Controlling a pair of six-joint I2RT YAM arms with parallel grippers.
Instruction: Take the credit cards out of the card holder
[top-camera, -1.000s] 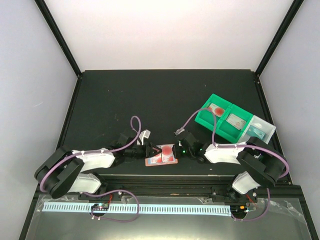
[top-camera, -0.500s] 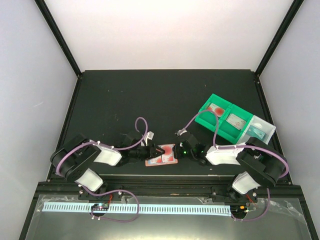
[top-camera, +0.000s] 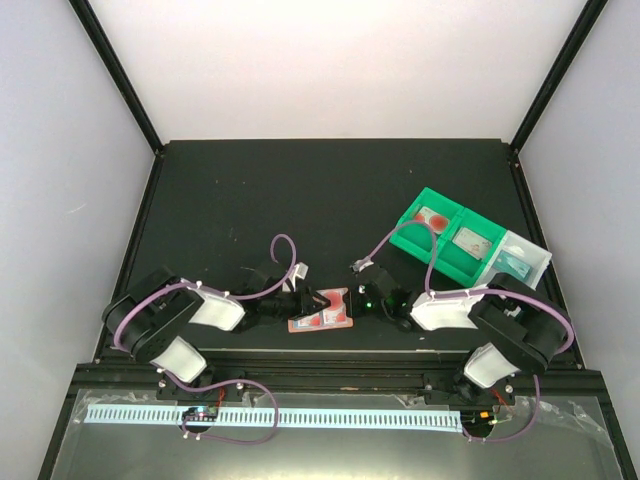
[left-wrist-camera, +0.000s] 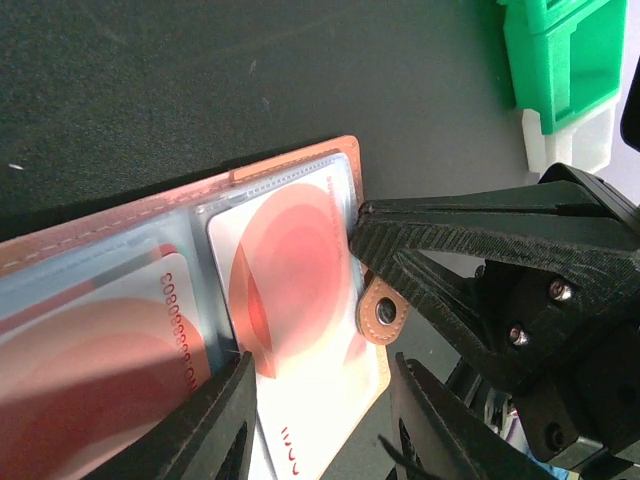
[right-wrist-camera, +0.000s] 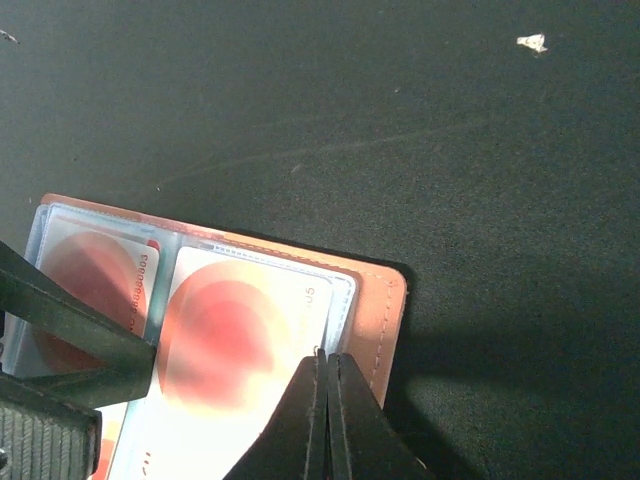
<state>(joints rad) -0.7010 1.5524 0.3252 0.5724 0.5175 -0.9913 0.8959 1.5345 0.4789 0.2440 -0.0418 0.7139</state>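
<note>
So the card holder (top-camera: 322, 311) is lying open and flat on the black table (top-camera: 300, 200), pretty much dead centre at the near edge, right between the two arms. There's a red-and-white credit card (left-wrist-camera: 290, 290) in the right panel's clear pocket and another card (left-wrist-camera: 90, 340) in the left one. The little brown tab (left-wrist-camera: 383, 312) sticks off the holder's right edge.

The left gripper (top-camera: 312, 299) has its fingers (left-wrist-camera: 230, 420) spread apart, straddling the right panel without pinching it. The right gripper (top-camera: 352, 298) has its fingers (right-wrist-camera: 310, 400) pressed together, tips sitting on the right-hand card's edge. Honestly can't tell if it's got the card nipped or is just touching it.

Green bins (top-camera: 445, 237) and a clear bin (top-camera: 520, 258) sit well off on the right.
</note>
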